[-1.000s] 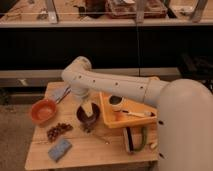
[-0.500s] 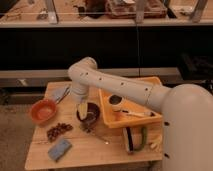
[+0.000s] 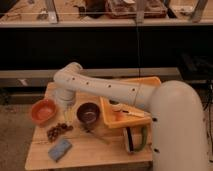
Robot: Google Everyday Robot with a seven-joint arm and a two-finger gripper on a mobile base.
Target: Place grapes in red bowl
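The grapes (image 3: 59,131), a dark reddish-purple cluster, lie on the wooden table (image 3: 95,152) near its front left. The red bowl (image 3: 43,111) sits just behind and to the left of them, and I see nothing inside it. My gripper (image 3: 67,116) hangs down from the white arm (image 3: 100,87) between the red bowl and a dark brown bowl (image 3: 88,113). It is just above and slightly behind the grapes and holds nothing that I can see.
A blue-grey sponge (image 3: 60,149) lies at the front left. A yellow-orange tray (image 3: 145,82) with items stands at the right. A cup with a green handle (image 3: 134,139) sits at the front right. A thin stick (image 3: 95,136) lies in front of the dark bowl.
The arm has swung left. The gripper has moved from over the dark bowl to the gap between the two bowls, nearer the grapes.
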